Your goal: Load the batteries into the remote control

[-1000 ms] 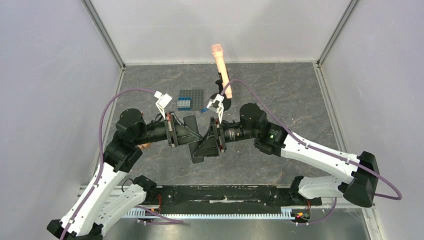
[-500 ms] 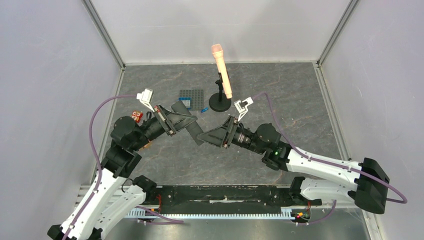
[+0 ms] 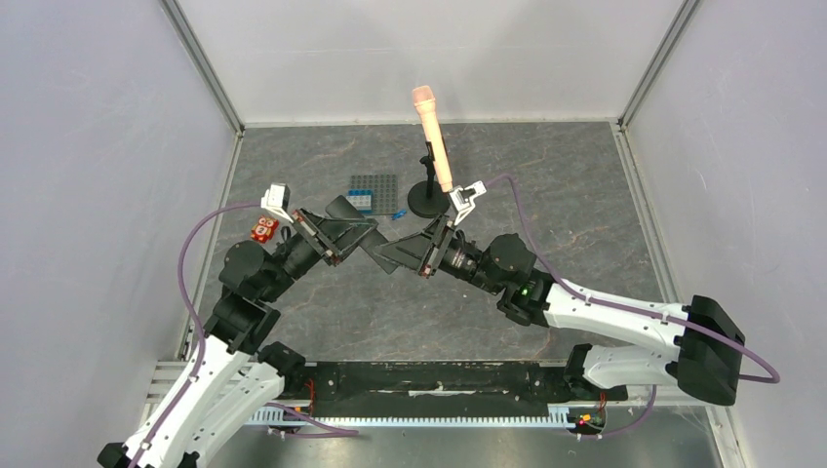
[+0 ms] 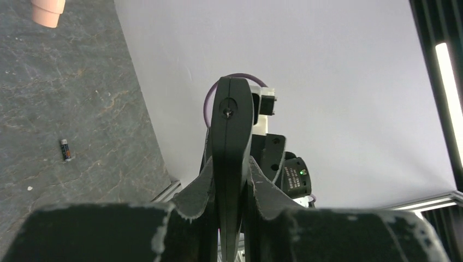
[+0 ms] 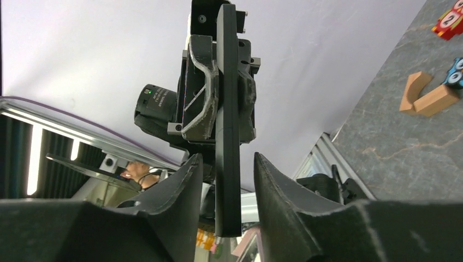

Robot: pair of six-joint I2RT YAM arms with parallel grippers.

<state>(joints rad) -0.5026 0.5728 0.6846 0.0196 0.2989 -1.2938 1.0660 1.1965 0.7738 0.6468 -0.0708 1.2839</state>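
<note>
The remote control [image 3: 380, 258] is a slim black bar held up off the table, with my left gripper [image 3: 353, 232] shut on it. In the left wrist view it shows edge-on [image 4: 232, 136], pinched between the left gripper's [image 4: 232, 166] fingers. My right gripper [image 3: 398, 255] faces it from the other side. Its jaws straddle the remote's free end [image 5: 227, 164] with a gap on each side, so the right gripper [image 5: 226, 158] is open. One battery [image 4: 65, 149] lies on the grey table to the right.
A peach microphone [image 3: 429, 127] on a black stand is at the back centre. A grey baseplate [image 3: 375, 185] with a blue brick lies beside it. A red toy [image 3: 262, 230] and wooden blocks [image 5: 428, 95] sit near the left wall.
The left arm has swung back and left, lifting the remote with it. The right gripper has closed a little and now brackets its end with open jaws.
</note>
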